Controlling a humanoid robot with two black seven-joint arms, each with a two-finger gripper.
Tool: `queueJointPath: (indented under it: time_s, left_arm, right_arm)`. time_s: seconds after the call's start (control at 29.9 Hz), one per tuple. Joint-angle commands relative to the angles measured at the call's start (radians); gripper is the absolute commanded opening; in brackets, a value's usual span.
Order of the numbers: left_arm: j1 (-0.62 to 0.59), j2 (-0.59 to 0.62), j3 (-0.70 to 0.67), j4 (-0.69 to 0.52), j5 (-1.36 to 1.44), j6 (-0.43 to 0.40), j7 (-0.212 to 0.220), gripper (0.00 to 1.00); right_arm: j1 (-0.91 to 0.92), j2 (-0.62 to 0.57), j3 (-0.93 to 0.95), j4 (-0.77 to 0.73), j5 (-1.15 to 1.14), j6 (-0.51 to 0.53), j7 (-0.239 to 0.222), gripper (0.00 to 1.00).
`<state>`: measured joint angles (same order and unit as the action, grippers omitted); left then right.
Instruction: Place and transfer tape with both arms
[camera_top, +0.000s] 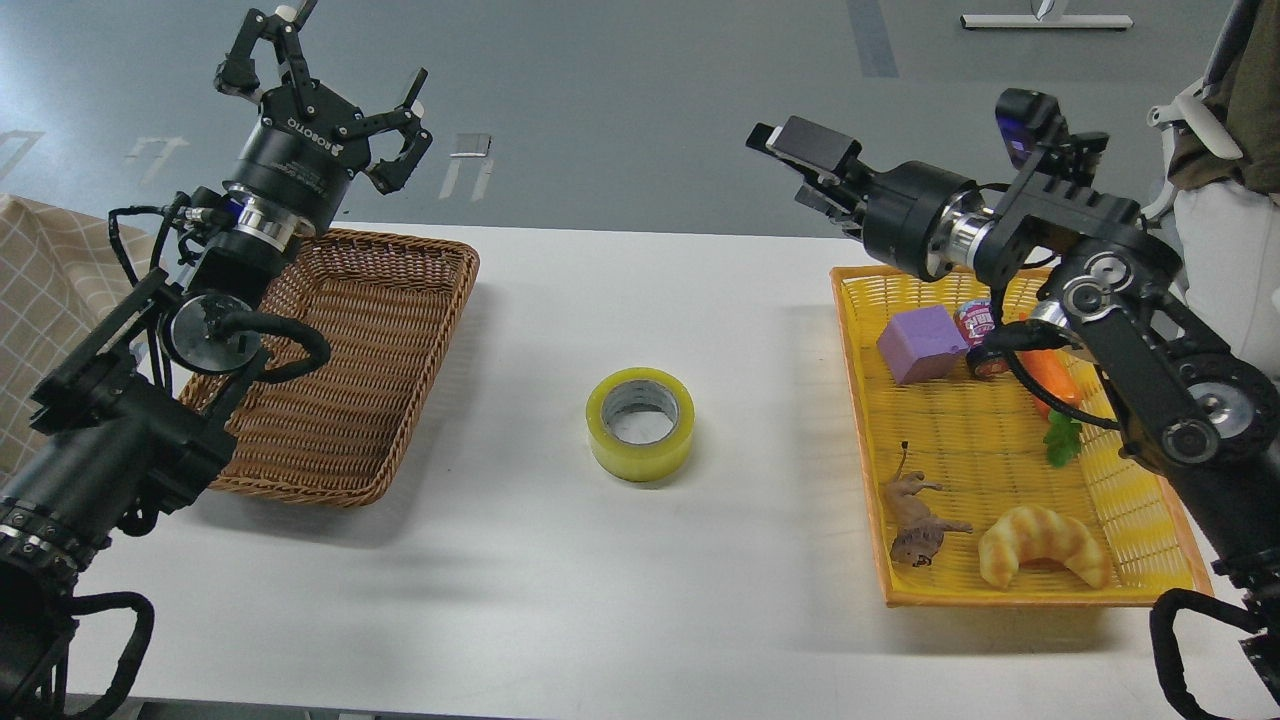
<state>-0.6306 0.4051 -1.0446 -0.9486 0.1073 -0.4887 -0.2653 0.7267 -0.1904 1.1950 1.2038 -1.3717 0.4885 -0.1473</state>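
The tape, a yellowish roll with a grey-white core, lies flat on the white table near its middle, with nothing touching it. My right gripper is raised high above the table's far side, up and to the right of the tape, with its fingers apart and empty. My left gripper is held up over the far left corner of the brown basket, with its fingers spread and empty, far from the tape.
A brown wicker basket stands at the left. A yellow basket at the right holds a purple block, a can, a carrot, a toy animal and a croissant. A seated person is at the far right.
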Motion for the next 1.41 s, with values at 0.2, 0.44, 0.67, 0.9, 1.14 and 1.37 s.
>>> queueJointPath:
  time_s: [0.2,0.44,0.67,0.9,1.14,1.37]
  left_arm:
    - [0.0,0.0,0.002,-0.001,0.0,0.0,0.0,0.98]
    - [0.0,0.001,0.005,-0.004,0.0,0.0,0.003,0.98]
    - [-0.001,0.008,0.003,-0.009,0.002,0.0,0.003,0.98]
    - [0.002,0.021,0.009,-0.03,0.002,0.0,0.003,0.98]
    - [0.014,0.015,0.021,-0.033,0.002,0.0,0.006,0.98]
    - [0.026,0.014,0.021,-0.033,0.002,0.0,0.014,0.98]
  right_arm:
    - [-0.065,0.011,0.296,0.002,0.207,0.0,0.005,1.0]
    - [-0.076,0.019,0.394,-0.016,0.603,0.0,0.006,1.0]
    - [-0.089,0.019,0.397,-0.076,0.792,0.0,0.005,1.0]
    - [-0.09,0.02,0.396,-0.121,0.804,0.0,-0.005,1.0]
    - [-0.102,0.019,0.396,-0.139,0.809,0.0,-0.003,1.0]
    - [-0.108,0.028,0.399,-0.138,0.827,0.0,0.005,1.0]
